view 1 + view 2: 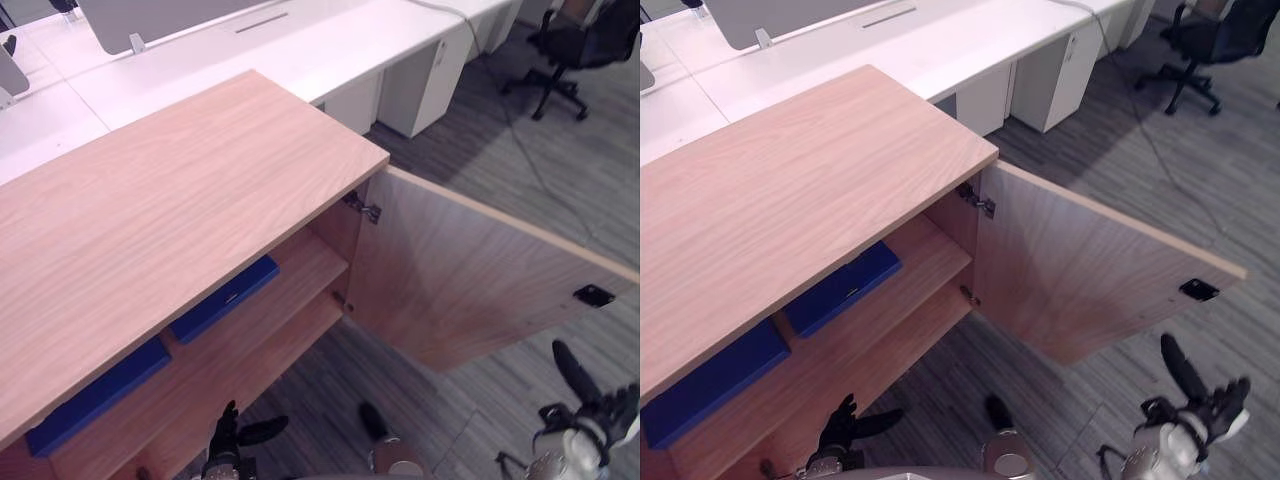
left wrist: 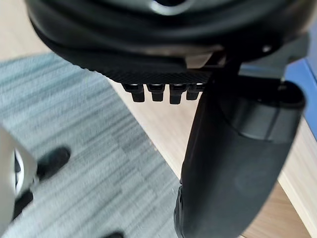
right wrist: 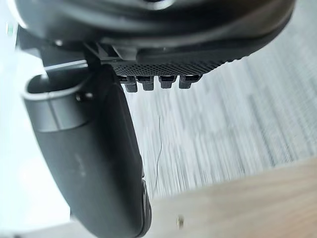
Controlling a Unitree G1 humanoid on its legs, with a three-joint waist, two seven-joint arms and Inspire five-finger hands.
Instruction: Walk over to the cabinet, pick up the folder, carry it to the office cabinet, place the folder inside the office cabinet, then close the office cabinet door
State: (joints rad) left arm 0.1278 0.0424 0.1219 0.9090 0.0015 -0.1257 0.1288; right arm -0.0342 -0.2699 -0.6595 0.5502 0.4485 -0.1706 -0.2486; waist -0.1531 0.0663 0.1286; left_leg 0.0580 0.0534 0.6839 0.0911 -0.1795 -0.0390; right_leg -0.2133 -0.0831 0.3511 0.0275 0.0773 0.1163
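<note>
A light wooden office cabinet (image 1: 170, 200) stands in front of me with its door (image 1: 470, 280) swung wide open to the right. On its upper shelf lie two flat blue folders, one (image 1: 225, 297) near the middle and one (image 1: 100, 395) further left. My left hand (image 1: 225, 438) hangs low in front of the lower shelf, fingers relaxed and spread, holding nothing. My right hand (image 1: 590, 400) is down at the lower right, below the door's outer edge, open and empty too. Their wrist views show the left thumb (image 2: 233, 163) and right thumb (image 3: 94, 163) standing free.
White desks (image 1: 330, 40) with a grey divider panel run behind the cabinet. A black office chair (image 1: 565, 45) stands at the back right. Grey carpet (image 1: 540, 170) spreads to the right of the open door, which has a dark latch plate (image 1: 594, 295) near its outer edge.
</note>
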